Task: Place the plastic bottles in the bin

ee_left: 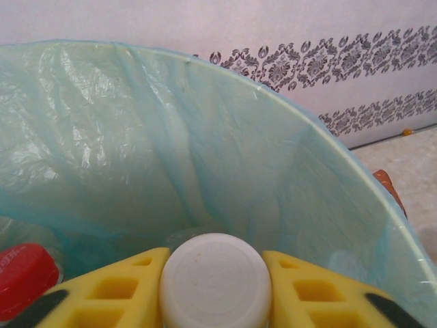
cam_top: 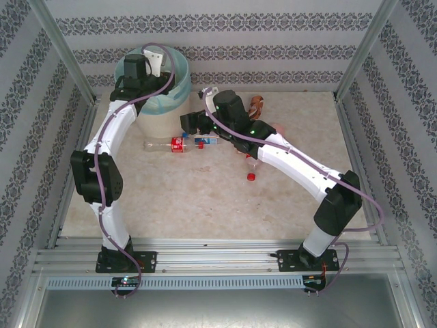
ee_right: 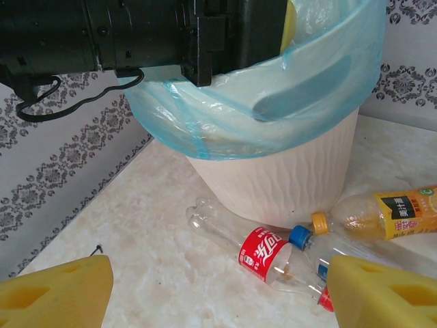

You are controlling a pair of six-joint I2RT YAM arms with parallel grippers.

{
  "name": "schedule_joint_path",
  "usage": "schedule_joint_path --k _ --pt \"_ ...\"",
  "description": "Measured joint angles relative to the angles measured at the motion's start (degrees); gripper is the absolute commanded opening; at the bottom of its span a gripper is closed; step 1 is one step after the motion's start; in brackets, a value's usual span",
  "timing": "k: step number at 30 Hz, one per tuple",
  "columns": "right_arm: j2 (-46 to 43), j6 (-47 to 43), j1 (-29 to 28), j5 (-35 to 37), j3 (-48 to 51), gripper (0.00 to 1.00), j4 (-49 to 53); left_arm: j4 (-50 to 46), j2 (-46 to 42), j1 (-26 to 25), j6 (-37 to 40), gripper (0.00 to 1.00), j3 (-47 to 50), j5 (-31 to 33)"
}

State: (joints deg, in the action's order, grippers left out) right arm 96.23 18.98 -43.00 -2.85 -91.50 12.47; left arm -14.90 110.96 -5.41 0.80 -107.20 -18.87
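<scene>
My left gripper [ee_left: 215, 287] hangs inside the mouth of the bin [ee_left: 205, 137], which is lined with a teal bag. Its yellow fingers [ee_left: 123, 290] press both sides of a white-capped bottle [ee_left: 215, 273]. A red-capped bottle [ee_left: 24, 277] lies inside the bin. My right gripper [ee_right: 218, 294] stands open above the table beside the bin [ee_right: 273, 178]. A clear red-labelled bottle [ee_right: 263, 254] lies below and between its fingers, untouched. A blue-capped bottle [ee_right: 300, 237] and an orange bottle [ee_right: 382, 215] lie next to it. From above, the left gripper [cam_top: 147, 65] is over the bin [cam_top: 179, 75].
A brown bottle [cam_top: 256, 104] lies behind the right arm and a red-capped bottle [cam_top: 251, 174] lies under its forearm. Patterned walls and metal posts close in the table. The left arm [ee_right: 136, 34] crosses above the bin rim.
</scene>
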Motion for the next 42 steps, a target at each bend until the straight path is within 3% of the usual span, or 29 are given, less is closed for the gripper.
schedule_joint_path --k 3,6,15,24,31,42 --pt "-0.55 -0.02 0.00 0.00 0.11 0.82 0.00 -1.77 0.00 0.15 -1.68 0.70 -1.20 -0.37" --pt "-1.36 -0.04 0.00 0.02 0.11 0.82 0.00 -2.56 -0.13 0.15 -4.09 0.76 -3.76 -1.09" --pt "-2.86 -0.28 0.00 0.04 0.11 0.82 -0.02 -2.40 -11.26 0.15 -8.94 0.76 -5.29 -4.68" --pt "-3.13 -1.53 0.00 0.00 1.16 0.82 -0.31 -2.08 -25.73 0.15 -8.83 0.70 11.89 -0.76" --pt "-2.40 -12.04 -1.49 -1.31 5.31 0.90 0.44 -2.84 -35.19 0.15 -10.78 0.70 31.89 1.38" --pt "7.13 -25.90 -1.77 -8.22 7.52 0.92 0.68 -5.29 -58.42 0.15 -13.81 0.71 50.29 7.13"
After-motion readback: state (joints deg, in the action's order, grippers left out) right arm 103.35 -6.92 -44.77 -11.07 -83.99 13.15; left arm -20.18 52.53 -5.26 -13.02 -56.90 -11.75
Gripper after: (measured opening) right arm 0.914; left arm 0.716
